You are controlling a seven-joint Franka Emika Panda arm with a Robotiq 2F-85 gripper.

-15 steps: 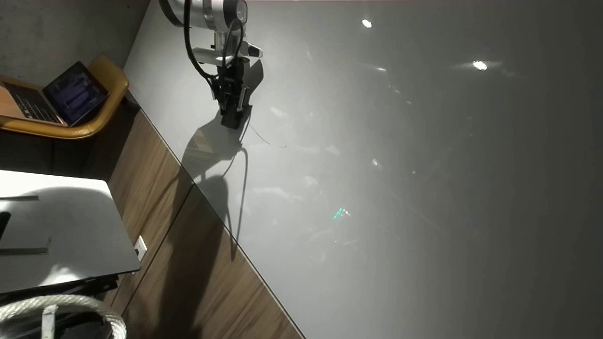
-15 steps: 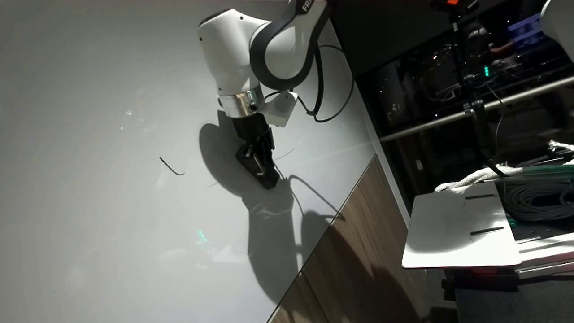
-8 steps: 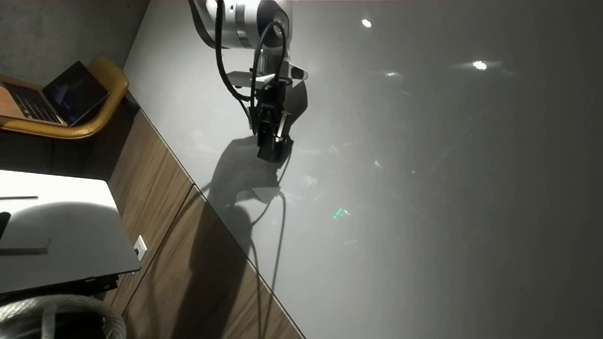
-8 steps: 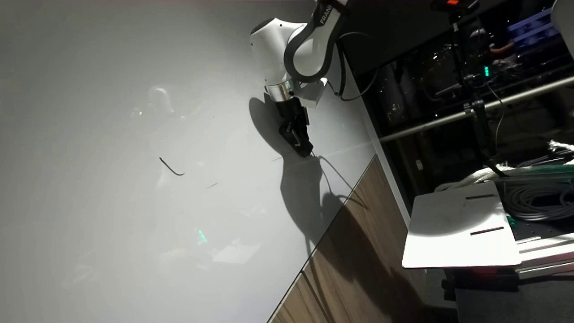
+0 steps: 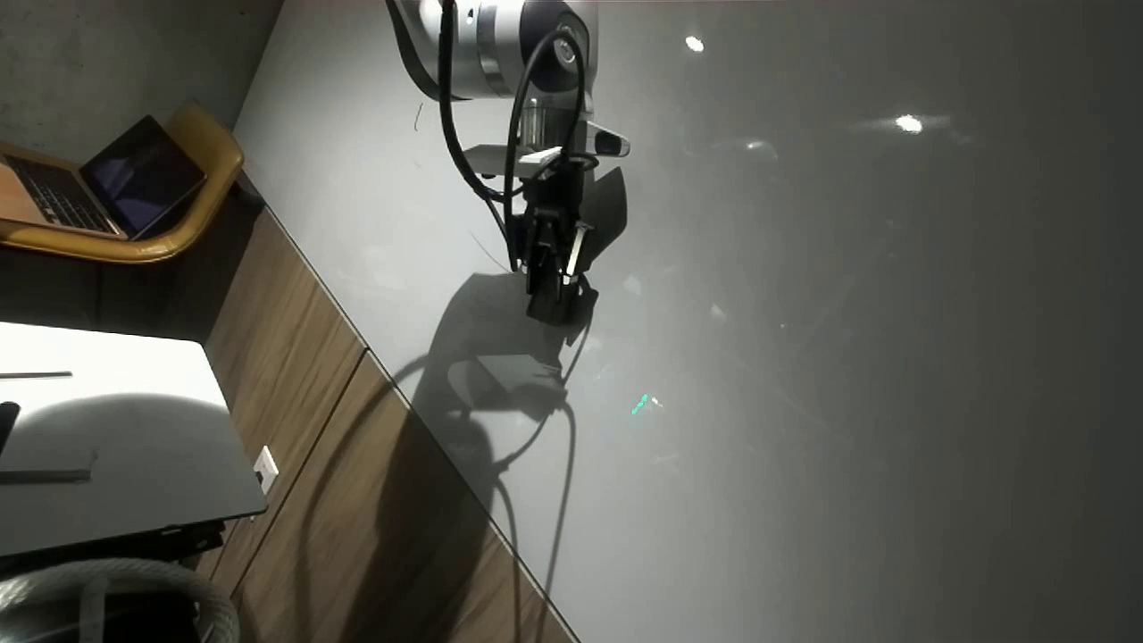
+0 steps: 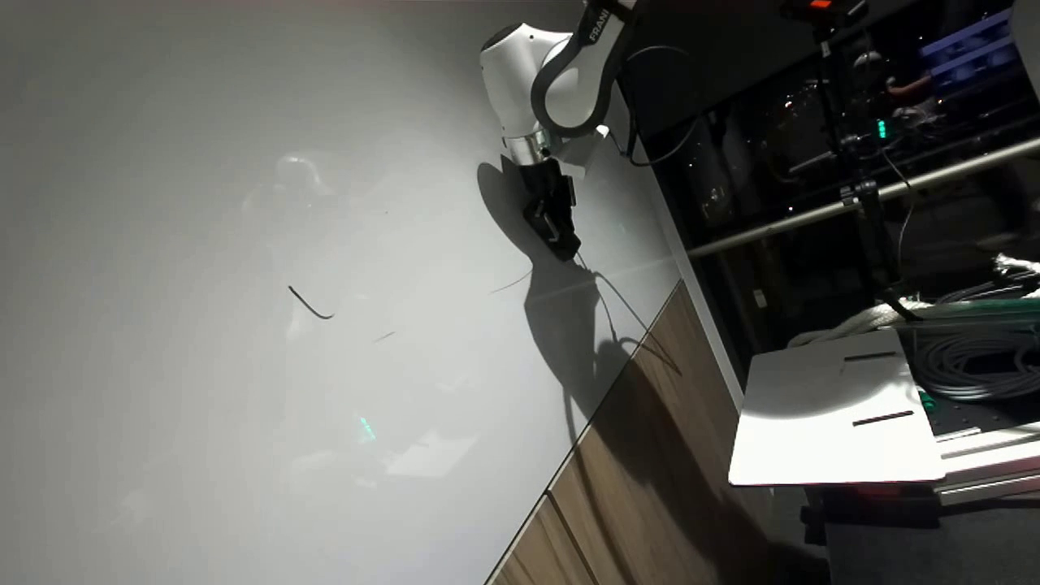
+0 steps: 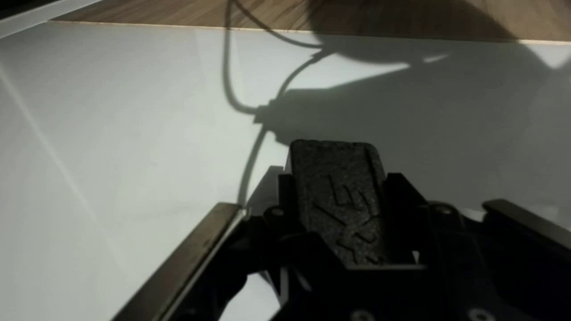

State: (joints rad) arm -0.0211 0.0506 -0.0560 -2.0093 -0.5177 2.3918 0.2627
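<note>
In the wrist view, a dark-grey block (image 7: 337,187) is bearing black strokes; streaky brown wood (image 7: 285,14) is showing at twelve o'clock; the surface (image 7: 134,133) is looking pale grey.

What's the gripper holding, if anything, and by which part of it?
A dark block, pinched by its opposite long sides in the gripper; its far end sticks out beyond the grip.

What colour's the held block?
The block is dark grey with black lines, clearest in the wrist view.

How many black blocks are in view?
1: the block, clamped in the gripper, clearest in the wrist view. Another could be hidden behind the arm.
</note>
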